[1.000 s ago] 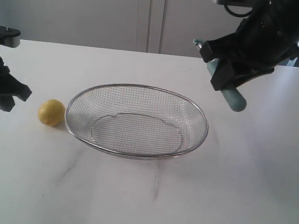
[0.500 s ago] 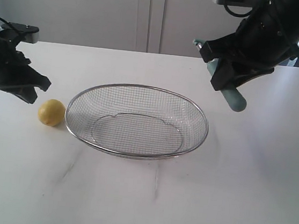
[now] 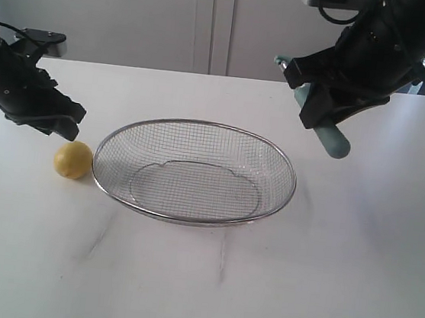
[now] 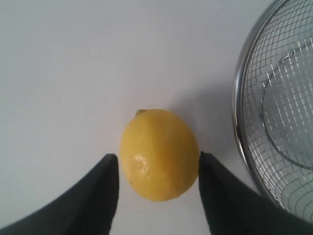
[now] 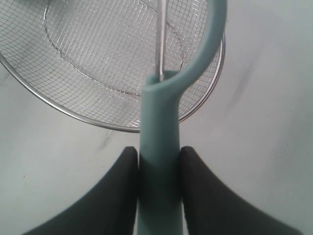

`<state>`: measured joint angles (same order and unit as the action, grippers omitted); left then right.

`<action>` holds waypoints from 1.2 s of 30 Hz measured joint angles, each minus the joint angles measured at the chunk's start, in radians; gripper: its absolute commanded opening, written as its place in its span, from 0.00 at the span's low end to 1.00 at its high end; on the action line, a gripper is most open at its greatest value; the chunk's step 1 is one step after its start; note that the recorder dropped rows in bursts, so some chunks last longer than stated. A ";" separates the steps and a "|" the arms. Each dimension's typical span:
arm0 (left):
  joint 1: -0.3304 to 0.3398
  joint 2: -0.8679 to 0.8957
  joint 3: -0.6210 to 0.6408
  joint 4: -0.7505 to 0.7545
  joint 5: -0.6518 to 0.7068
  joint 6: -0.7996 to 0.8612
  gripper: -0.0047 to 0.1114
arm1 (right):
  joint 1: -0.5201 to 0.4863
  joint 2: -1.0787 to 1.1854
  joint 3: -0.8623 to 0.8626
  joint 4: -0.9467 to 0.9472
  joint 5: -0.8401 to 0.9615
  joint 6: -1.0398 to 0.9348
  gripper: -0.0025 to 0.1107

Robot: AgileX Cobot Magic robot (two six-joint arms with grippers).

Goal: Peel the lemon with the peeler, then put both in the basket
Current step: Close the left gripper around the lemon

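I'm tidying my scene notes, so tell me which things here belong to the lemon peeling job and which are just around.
Belongs to the job: lemon; peeler, gripped by the right gripper; basket; left gripper, open by the lemon.
Just around: white table; pale cabinet doors behind.

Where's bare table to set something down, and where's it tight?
Free: the wide near strip of table in front of the basket; the right side past its rim, below the held peeler; the basket's own floor. Tight: the lemon sits close to the rim, left fingers still above it.
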<state>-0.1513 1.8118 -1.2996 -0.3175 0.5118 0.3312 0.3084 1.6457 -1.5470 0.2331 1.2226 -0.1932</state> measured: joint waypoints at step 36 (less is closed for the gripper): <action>-0.002 0.168 -0.006 -0.089 -0.046 0.089 0.67 | 0.000 0.000 0.000 0.000 0.000 0.000 0.02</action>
<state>-0.1535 1.9796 -1.3056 -0.4065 0.4662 0.4207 0.3084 1.6457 -1.5470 0.2331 1.2226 -0.1932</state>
